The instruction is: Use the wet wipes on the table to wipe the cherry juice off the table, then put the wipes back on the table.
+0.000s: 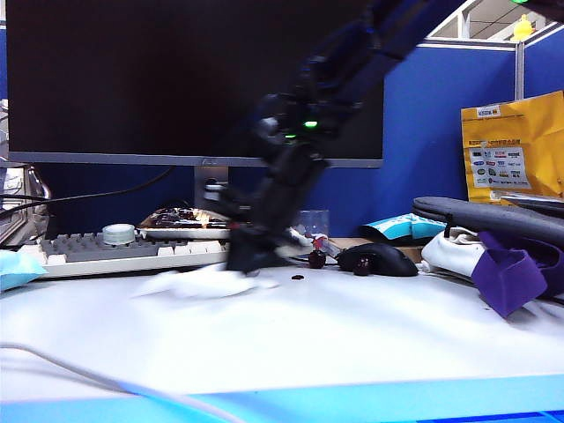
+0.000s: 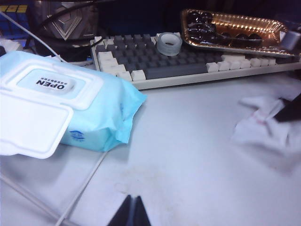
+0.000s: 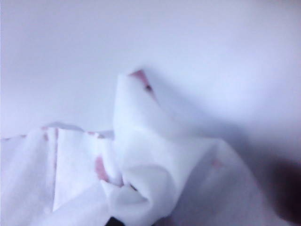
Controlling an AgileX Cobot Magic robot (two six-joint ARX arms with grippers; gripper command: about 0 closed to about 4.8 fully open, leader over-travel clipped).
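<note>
Wipes (image 1: 207,284) lie crumpled on the white table (image 1: 352,339), their long axis running sideways along the keyboard's (image 1: 132,251) front edge, trailing leftward from the right gripper (image 1: 247,262), which comes down from above and pinches them at their right end; its jaws are pressed together on the cloth. Pink stains (image 3: 99,168) mark the folds bunched against it. A dark speck of cherry juice (image 1: 298,277) sits just right of that gripper, with two cherries (image 1: 316,258) and a black mouse (image 1: 381,259) beyond. The left gripper (image 2: 132,213) hovers low over bare table, tips pressed together, holding nothing, a wipes pack (image 2: 70,108) lying near it. Toward the blue front edge the surface is bare apart from a cable (image 1: 106,381).
</note>
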